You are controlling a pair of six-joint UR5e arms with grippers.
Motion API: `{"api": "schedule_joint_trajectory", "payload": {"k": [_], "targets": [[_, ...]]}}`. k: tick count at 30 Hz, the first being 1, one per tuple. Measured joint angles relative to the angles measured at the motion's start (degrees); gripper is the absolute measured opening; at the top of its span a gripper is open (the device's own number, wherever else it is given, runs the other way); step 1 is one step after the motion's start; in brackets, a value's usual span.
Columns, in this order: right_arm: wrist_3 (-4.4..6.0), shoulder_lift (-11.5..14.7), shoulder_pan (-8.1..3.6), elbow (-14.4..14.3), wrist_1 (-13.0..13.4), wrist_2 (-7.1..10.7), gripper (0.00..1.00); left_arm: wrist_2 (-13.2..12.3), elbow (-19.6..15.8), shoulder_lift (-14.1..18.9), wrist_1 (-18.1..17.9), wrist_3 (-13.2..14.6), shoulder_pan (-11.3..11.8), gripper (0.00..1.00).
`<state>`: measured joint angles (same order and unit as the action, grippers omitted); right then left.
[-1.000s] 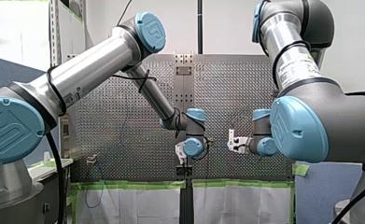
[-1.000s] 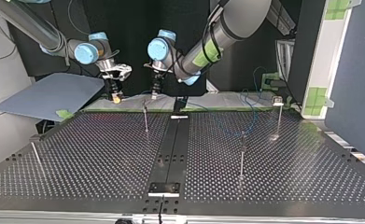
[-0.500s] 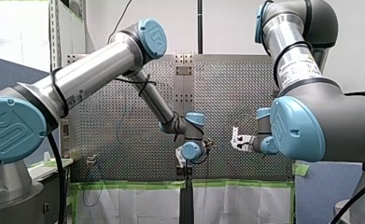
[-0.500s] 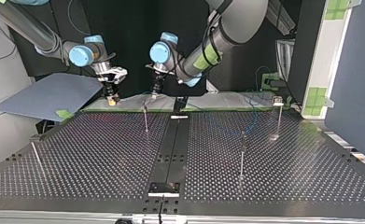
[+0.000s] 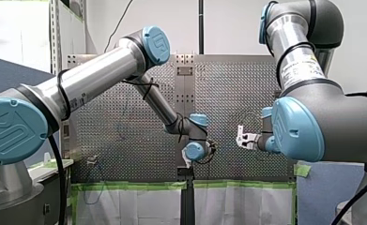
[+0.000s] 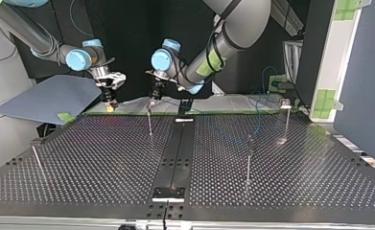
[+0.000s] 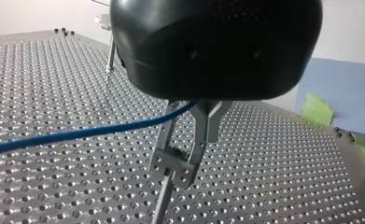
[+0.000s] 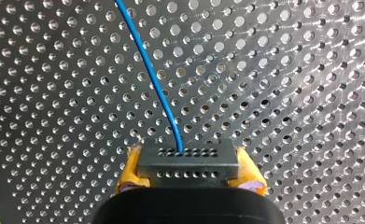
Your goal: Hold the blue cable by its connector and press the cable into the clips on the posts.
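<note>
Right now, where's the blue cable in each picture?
Front view: cable is a faint line over the table's left half.
Top view: cable loops over the table's right half.
Left wrist view: cable runs in to my left gripper.
Right wrist view: cable leaves the connector held in my right gripper.
Shared landmark: the table.

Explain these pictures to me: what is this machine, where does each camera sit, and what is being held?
Two robot arms work over a table full of holes. The front view looks from behind the arms. The top view faces them, so the sides are crossed. Each wrist view looks along one claw. Thin posts with clips stand on the table. The right claw, with yellow pads, grips the black connector of a blue cable. The cable runs past the left claw, just above one post's clip.
</note>
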<state>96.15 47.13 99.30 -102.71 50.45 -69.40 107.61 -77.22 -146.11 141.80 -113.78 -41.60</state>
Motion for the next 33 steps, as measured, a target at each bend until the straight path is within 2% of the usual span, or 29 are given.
{"api": "schedule_joint_trajectory", "payload": {"k": [15,33], "targets": [[-0.26,-0.1,-0.02,1.1,-0.2,0.86,0.0,-0.4,0.3,0.0,0.4,0.0,1.8,0.0],[-0.38,-0.9,-0.12,2.2,-0.3,0.68,0.0,-3.3,2.4,-0.2,0.6,0.0,3.8,0.0]]}}
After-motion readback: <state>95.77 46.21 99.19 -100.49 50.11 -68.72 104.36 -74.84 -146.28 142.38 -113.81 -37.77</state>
